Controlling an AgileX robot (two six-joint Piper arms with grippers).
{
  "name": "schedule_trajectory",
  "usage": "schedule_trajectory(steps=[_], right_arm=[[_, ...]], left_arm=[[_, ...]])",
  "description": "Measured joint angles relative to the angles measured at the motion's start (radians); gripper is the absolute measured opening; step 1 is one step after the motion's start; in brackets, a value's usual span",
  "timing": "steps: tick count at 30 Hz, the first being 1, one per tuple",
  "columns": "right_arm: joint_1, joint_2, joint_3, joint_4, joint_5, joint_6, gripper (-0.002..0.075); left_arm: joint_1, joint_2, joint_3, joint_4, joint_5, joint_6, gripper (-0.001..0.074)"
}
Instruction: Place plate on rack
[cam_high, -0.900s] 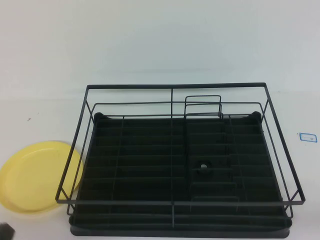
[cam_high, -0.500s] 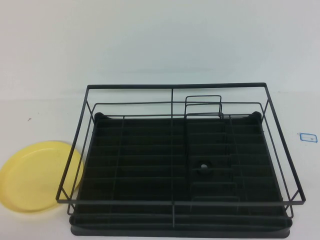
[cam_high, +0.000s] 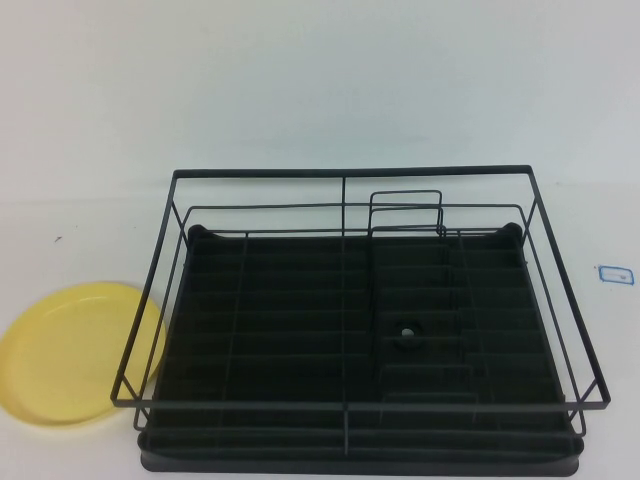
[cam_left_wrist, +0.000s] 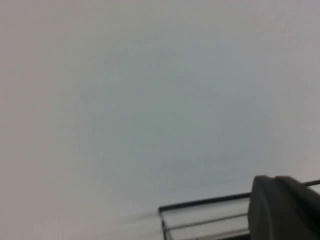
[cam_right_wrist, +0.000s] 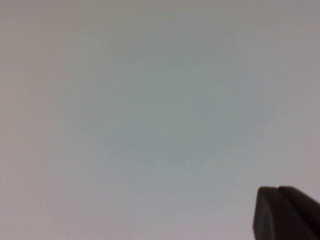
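The yellow plate (cam_high: 70, 350) lies flat on the white table at the front left, its right edge tucked behind the rack's left wire wall. The black wire rack (cam_high: 345, 172) stands in the middle with nothing in it. Neither gripper shows in the high view. In the left wrist view my left gripper (cam_left_wrist: 274, 180) is shut and empty, with a corner of the rack's wire (cam_left_wrist: 200, 204) just behind it. In the right wrist view my right gripper (cam_right_wrist: 278, 190) is shut and empty over bare white table.
A small white label (cam_high: 615, 273) lies on the table right of the rack. A small round fitting (cam_high: 407, 331) sits in the rack's ribbed base. Upright wire dividers (cam_high: 405, 212) stand at the rack's back right.
A dark bit of my left gripper at the front-left corner of the high view has slipped out of view. Plate and rack have not moved.
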Motion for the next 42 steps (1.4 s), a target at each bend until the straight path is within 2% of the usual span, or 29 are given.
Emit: schedule_trajectory(steps=[3,5,10,15,19,24,27,30,32,35,38,42], right_arm=[[0.000,0.087,-0.073,-0.010,0.119,-0.091,-0.0002],[0.000,0.139,-0.083,-0.001,0.177,-0.133,-0.0002],[0.000,0.197,-0.081,0.129,0.388,-0.160,-0.0002],[0.000,0.199,-0.078,0.320,0.498,-0.200,-0.0002],[0.002,0.220,-0.037,0.430,0.596,-0.421,-0.0002],[0.081,0.279,0.056,0.727,0.732,-0.923,-0.0002],[0.153,0.301,0.101,0.866,0.781,-1.231,-0.0002],[0.191,0.310,0.122,0.922,0.780,-1.313,-0.0002],[0.198,0.316,0.124,0.933,0.775,-1.309,-0.0002],[0.198,0.332,0.124,0.935,0.768,-1.274,-0.0002],[0.198,0.362,0.124,0.887,0.759,-1.200,-0.0002],[0.198,0.447,0.137,0.815,0.689,-1.030,-0.0002]], left_arm=[[0.000,0.165,-0.142,0.197,0.102,-0.195,0.0000],[0.000,0.251,-0.214,0.270,0.066,-0.282,0.0000],[0.000,0.345,-0.289,0.313,-0.066,-0.332,0.0000],[0.000,0.379,-0.289,0.328,-0.051,-0.292,0.0000],[0.000,0.466,-0.289,0.409,0.046,-0.331,0.0000],[0.010,0.659,-0.308,0.510,0.205,-0.437,0.0000],[0.079,0.768,-0.353,0.402,0.249,-0.405,0.0000],[0.196,0.865,-0.400,0.129,0.250,-0.261,0.0000],[0.301,0.927,-0.416,-0.105,0.268,-0.137,0.0000],[0.463,1.003,-0.418,-0.326,0.363,0.014,0.0000],[0.557,1.080,-0.418,-0.336,0.443,0.092,0.0000],[0.571,1.146,-0.393,-0.268,0.417,0.114,0.0000]])
